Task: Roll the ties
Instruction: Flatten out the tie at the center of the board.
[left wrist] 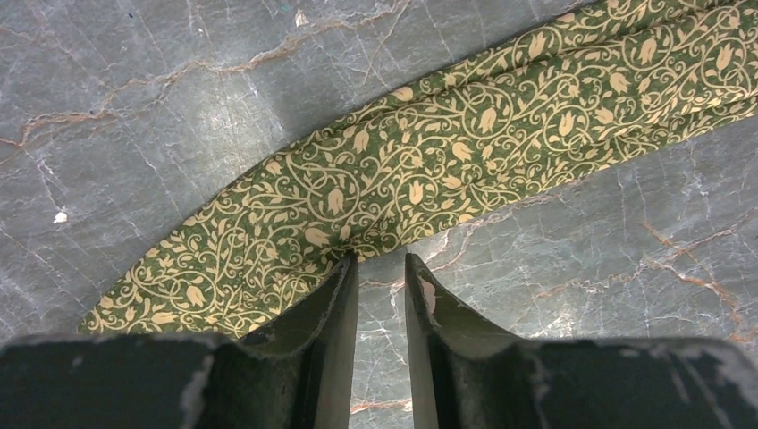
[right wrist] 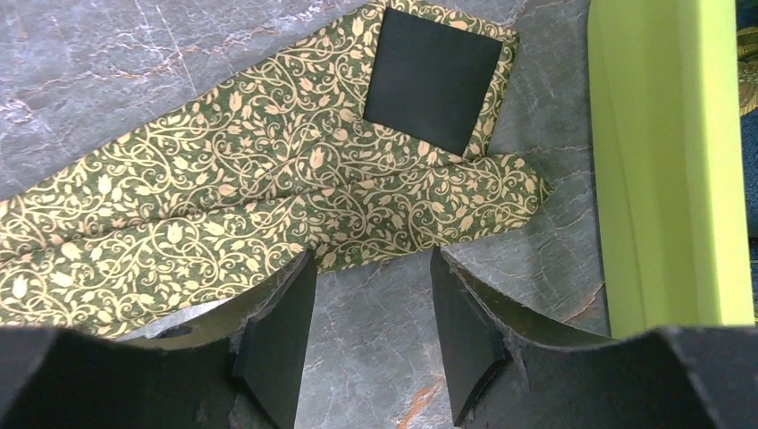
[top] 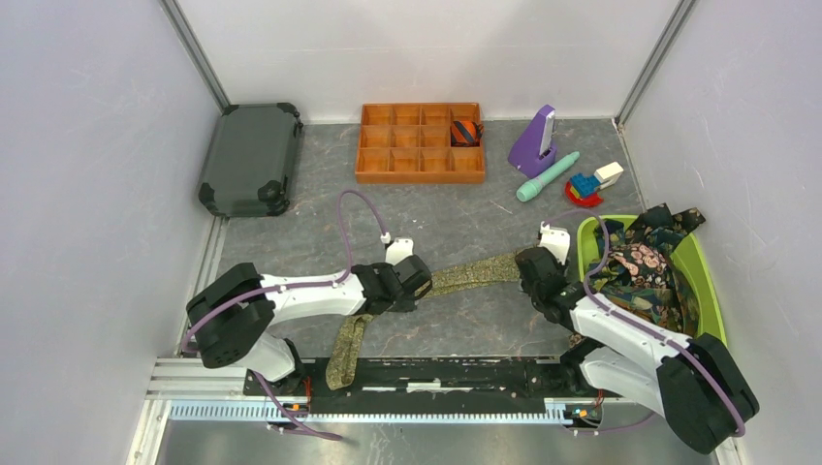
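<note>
The olive-green tie point(top: 470, 273) lies across the bench point(top: 456, 218) at mid-frame, the left gripper point(left wrist: 381, 264) narrowly apart at its edge, the right gripper point(right wrist: 373, 268) wide apart at its folded end, both empty.

This is a lab robot cell. Plain white panel walls point(top: 87, 145) box in a grey marbled table point(top: 456, 208), and an aluminium mounting rail point(top: 208, 376) runs along 6 o'clock.

Olive-green tie point(top: 472, 272) lies unrolled (tip folded back, dark lining showing)
</note>
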`<state>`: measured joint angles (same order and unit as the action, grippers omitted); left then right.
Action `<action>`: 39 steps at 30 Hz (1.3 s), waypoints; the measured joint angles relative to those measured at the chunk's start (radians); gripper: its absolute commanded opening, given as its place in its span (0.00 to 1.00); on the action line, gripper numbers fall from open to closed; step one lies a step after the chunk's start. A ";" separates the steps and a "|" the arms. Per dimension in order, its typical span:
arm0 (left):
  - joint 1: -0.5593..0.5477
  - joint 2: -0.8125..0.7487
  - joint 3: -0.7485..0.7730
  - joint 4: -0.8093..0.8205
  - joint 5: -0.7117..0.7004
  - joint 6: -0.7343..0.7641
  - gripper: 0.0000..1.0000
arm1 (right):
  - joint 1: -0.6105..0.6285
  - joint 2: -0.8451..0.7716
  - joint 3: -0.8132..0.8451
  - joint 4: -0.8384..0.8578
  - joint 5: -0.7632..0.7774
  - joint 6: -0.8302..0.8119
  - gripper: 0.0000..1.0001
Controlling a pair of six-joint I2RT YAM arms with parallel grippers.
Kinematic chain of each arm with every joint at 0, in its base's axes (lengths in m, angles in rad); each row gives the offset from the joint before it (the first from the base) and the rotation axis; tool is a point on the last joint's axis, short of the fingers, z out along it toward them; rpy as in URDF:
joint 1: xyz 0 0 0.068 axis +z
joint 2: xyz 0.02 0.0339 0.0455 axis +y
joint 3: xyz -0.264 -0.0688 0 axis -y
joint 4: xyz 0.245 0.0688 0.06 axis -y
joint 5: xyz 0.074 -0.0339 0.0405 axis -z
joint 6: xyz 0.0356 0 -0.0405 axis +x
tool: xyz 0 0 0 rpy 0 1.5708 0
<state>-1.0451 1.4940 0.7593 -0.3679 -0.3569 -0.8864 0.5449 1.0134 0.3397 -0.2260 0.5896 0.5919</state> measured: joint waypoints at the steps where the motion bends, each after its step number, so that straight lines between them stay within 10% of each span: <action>1: 0.000 0.000 -0.004 0.004 0.000 0.000 0.32 | 0.000 0.010 0.000 0.007 0.006 -0.004 0.54; 23: 0.000 -0.001 -0.030 0.062 -0.002 0.000 0.31 | -0.092 0.056 -0.100 0.301 -0.053 -0.083 0.00; 39: 0.000 -0.077 -0.072 0.044 0.013 -0.001 0.32 | -0.141 0.051 -0.052 0.276 -0.139 -0.175 0.00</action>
<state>-1.0451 1.4170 0.6868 -0.3241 -0.3439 -0.8871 0.4038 1.0649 0.2878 0.0498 0.4503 0.4171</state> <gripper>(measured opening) 0.310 0.006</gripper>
